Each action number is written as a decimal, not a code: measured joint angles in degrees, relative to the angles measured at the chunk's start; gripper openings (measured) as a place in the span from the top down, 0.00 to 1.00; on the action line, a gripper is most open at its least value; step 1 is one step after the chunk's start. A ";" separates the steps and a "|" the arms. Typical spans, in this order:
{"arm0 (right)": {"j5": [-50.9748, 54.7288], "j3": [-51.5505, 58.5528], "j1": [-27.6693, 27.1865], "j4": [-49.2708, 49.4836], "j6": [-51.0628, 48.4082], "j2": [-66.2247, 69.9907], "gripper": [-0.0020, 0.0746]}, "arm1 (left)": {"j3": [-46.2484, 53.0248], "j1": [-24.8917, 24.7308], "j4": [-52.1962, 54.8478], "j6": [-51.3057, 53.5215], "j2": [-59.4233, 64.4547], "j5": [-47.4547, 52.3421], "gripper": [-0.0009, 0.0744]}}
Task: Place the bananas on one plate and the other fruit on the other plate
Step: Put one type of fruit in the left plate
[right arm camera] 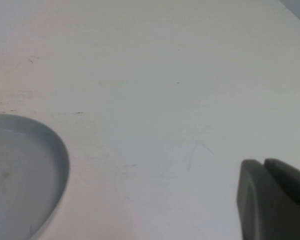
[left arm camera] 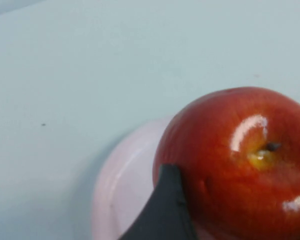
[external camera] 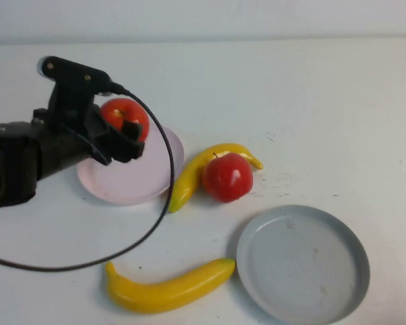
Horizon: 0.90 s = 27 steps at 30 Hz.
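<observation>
My left gripper [external camera: 125, 133] is shut on a shiny red apple [external camera: 125, 115] and holds it over the far part of the pale pink plate [external camera: 145, 179]. In the left wrist view the apple [left arm camera: 240, 160] fills the right side, with one dark finger [left arm camera: 165, 210] against it and the pink plate [left arm camera: 122, 185] beneath. A second red apple [external camera: 227, 177] sits mid-table, touching a thin banana [external camera: 189, 175]. A thicker banana [external camera: 169, 286] lies at the front. The grey-blue plate [external camera: 302, 261] is empty. My right gripper [right arm camera: 272, 200] is shut, over bare table beside the grey plate [right arm camera: 20, 170].
The left arm's black cable [external camera: 164, 203] loops down across the table between the pink plate and the thin banana, then runs off to the left behind the thicker banana. The table's far edge meets a white wall.
</observation>
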 joint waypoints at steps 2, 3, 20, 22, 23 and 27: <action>0.00 0.00 0.00 0.00 0.00 0.00 0.99 | -1.98 2.34 -1.85 -0.23 1.96 -0.65 0.24; 0.00 0.00 0.00 0.00 0.00 0.00 0.99 | -3.07 3.17 -3.12 -0.23 2.99 -0.74 0.24; 0.00 0.00 0.00 0.00 0.00 0.00 0.99 | -6.75 6.87 -6.02 -0.45 13.57 2.49 0.19; 0.00 0.00 0.00 0.00 0.00 0.00 0.99 | -6.75 6.87 -6.02 -0.45 13.57 1.25 0.12; 0.00 0.00 0.00 0.00 0.00 0.00 0.99 | -6.75 6.87 -6.12 -0.45 13.57 0.83 0.11; 0.00 0.00 0.00 0.00 0.00 0.00 0.99 | -6.75 6.95 -6.15 -0.45 13.57 0.38 0.10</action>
